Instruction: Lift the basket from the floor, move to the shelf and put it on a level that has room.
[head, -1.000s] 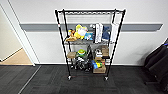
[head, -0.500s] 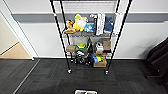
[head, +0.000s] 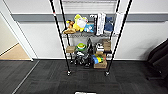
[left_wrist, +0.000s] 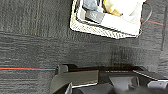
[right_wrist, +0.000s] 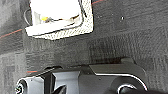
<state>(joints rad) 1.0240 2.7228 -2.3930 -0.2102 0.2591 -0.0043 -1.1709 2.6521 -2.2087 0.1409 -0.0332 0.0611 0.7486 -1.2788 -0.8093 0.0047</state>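
The shelf (head: 60, 37) is a tall black wire rack on castors, standing against the white wall straight ahead in the head view. Its top level (head: 88, 1) shows as a wire grid at the picture's upper edge. A lower tier holds plush toys (head: 78, 22) and white books (head: 100, 23). The basket (head: 85, 92) shows as a pale strip at the lower edge. In the left wrist view the cream woven basket (left_wrist: 95, 28) sits on the dark carpet floor (left_wrist: 37, 45), with pale items inside. It appears again in the right wrist view, basket (right_wrist: 67, 33) resting on the floor.
Small cardboard boxes (head: 100, 65) and dark items fill the rack's lower tiers. A doorway with tan wooden flooring (head: 15, 53) opens at the left. A dark bulky object (head: 160, 60) stands at the right. Red lines (left_wrist: 25, 68) cross the carpet.
The whole head picture has shifted: the camera has come nearer and the rack looks larger. The basket's pale edge has come into the lower edge.
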